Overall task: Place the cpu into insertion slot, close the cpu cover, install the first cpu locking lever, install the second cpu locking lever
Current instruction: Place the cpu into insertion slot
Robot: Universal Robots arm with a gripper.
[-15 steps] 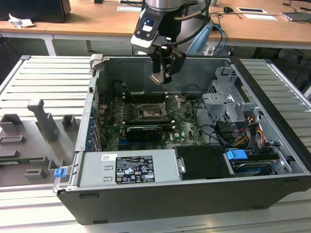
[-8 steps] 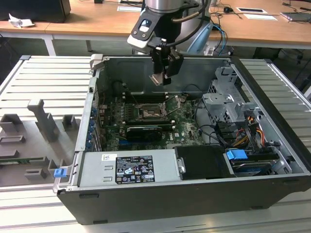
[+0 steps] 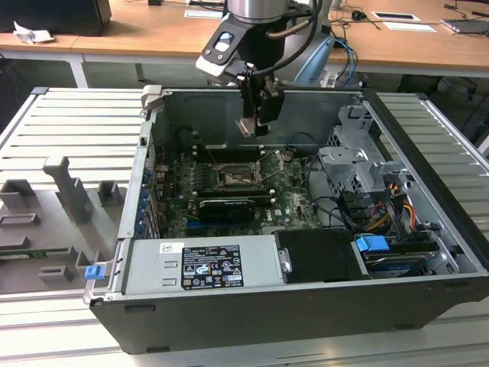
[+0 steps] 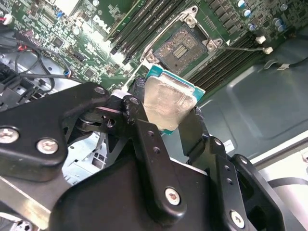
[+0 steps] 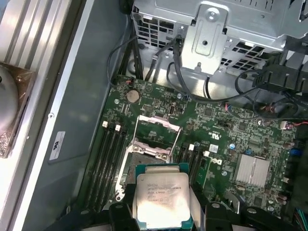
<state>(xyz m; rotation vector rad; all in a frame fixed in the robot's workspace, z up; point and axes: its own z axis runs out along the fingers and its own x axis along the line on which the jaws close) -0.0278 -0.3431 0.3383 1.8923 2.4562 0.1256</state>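
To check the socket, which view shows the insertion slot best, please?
The second wrist view: the insertion slot lies exposed beyond the cpu. In the first wrist view the cpu hides part of it; the exterior view sees it from afar.

In the second wrist view the fingers [image 4: 144, 139] cover two edges of the cpu [image 4: 168, 101]. In the first wrist view the cpu [image 5: 163, 199] hides part of the insertion slot [image 5: 140, 156]. In the exterior view's upper middle, what the gripper [image 3: 254, 130] carries is too small to tell.
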